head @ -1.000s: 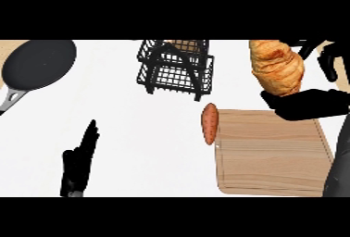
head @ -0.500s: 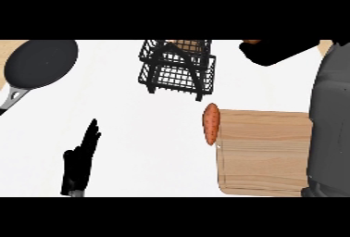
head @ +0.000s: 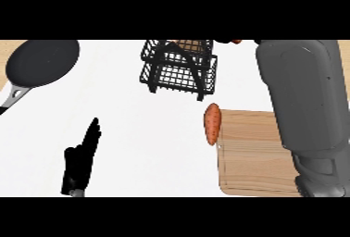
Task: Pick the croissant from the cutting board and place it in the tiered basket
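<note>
- You cannot see the croissant anywhere now; a small orange-brown scrap at the view's top edge, right of the basket, might be part of it, but it is too little to name.
- The cutting board lies at the lower right of the surface with nothing resting on its bare wood, so by the look of it the pick is done.
- The tiered basket stands at top centre, a black wire frame with a brown patch showing in its upper part at the top edge. You cannot tell whether that patch is the croissant or the basket's own tier.
- Your right forearm runs up the right side, crossing the board's right edge and reaching out past the top of the view. The right hand itself is out of sight, so you cannot say what it has hold of.
- Judged from this, the carry toward the basket is under way or at its end; the placing and the release are not confirmed.
- A sweet potato lies just off the board's left edge, touching or nearly touching it, below the basket.
- Your left hand rests at lower left, fingers straight and holding nothing.
- A black frying pan sits at top left, well apart from the rest.
</note>
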Robot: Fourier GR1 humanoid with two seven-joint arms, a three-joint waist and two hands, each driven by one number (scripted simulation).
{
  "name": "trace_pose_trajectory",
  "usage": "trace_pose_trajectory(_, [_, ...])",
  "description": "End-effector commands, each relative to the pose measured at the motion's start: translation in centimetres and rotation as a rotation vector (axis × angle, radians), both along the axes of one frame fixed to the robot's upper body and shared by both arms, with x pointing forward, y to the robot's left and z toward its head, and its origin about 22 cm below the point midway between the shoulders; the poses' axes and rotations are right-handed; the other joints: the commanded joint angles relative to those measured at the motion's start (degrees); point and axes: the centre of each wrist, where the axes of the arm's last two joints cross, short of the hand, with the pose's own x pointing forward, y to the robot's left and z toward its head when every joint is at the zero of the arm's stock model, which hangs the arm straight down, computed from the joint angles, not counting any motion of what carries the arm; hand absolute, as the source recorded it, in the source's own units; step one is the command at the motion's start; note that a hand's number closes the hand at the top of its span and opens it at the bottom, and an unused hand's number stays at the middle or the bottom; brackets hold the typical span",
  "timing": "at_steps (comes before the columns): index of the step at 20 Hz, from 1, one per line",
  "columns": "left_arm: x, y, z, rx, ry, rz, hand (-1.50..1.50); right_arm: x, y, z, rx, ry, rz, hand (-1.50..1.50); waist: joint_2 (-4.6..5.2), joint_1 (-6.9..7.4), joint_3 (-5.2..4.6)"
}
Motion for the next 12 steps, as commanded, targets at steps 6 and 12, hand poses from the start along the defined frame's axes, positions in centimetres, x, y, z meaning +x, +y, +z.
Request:
trace_pose_trajectory(6, [1.7, -0.5, 0.1, -0.010, 0.008, 0.010, 0.00, 4.8, 3.3, -4.9, -0.070, 0.036, -0.002, 1.50, 0.43, 0.43, -0.08])
trace_pose_trajectory(12, [1.0, -0.1, -0.4, -0.001, 0.000, -0.001, 0.00, 6.3, 3.9, -6.8, -0.029, 0.091, -0.033, 1.50, 0.32, 0.37, -0.06])
